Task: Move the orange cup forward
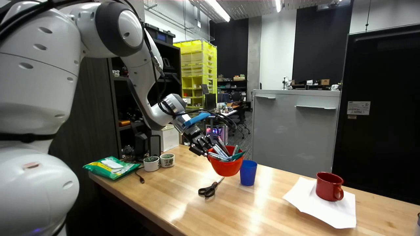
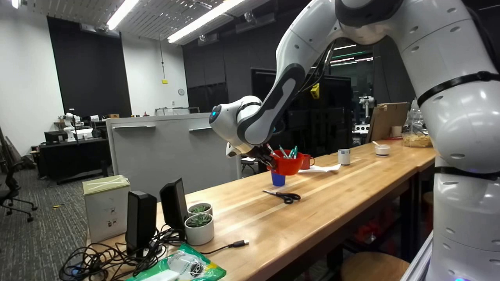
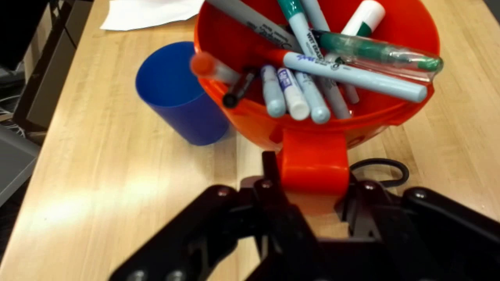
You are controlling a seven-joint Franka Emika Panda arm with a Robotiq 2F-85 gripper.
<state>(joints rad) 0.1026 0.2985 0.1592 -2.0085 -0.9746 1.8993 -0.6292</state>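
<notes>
On the desk [image 1: 229, 209] before me, a dark red mug [image 1: 326, 190] sat on a sheet of white paper [image 1: 325, 211], well apart from an upright blue cup [image 1: 248, 173]. Black-handled scissors [image 1: 213, 186] lay near the blue cup. Also in my view were two potted succulents [image 2: 199, 230] beside black speakers [image 2: 174, 207], a green packet [image 1: 115, 174] near a cable plug [image 2: 238, 244] and, beyond the desk, a grey cabinet [image 1: 295, 134].

Views share tabletop [image 1: 236, 205] — wrist's faces down.
</notes>
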